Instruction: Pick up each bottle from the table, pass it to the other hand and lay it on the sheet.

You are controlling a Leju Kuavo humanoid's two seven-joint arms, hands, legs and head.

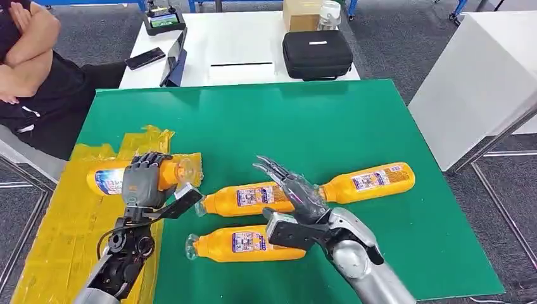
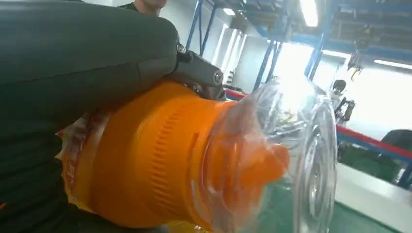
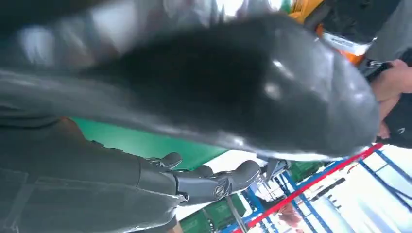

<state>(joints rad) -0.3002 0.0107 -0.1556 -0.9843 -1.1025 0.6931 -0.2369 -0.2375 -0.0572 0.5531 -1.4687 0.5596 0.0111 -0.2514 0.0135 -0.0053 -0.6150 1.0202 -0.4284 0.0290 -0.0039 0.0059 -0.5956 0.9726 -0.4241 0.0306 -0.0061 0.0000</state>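
Left hand (image 1: 144, 180): wrapped around an orange bottle (image 1: 114, 178), which is held above the yellow sheet (image 1: 57, 221).
Middle bottles: one (image 1: 244, 199) beside the sheet, another (image 1: 250, 244) nearer the robot, both on the green table (image 1: 329, 120).
Right hand (image 1: 296, 193): fingers spread, holding nothing, above a further bottle (image 1: 370, 180).

left hand (image 1: 147, 179): at 9 o'clock, fingers wrapped round a bottle (image 1: 133, 177)
right hand (image 1: 292, 190): at 6 o'clock, fingers (image 1: 273, 168) spread, holding nothing
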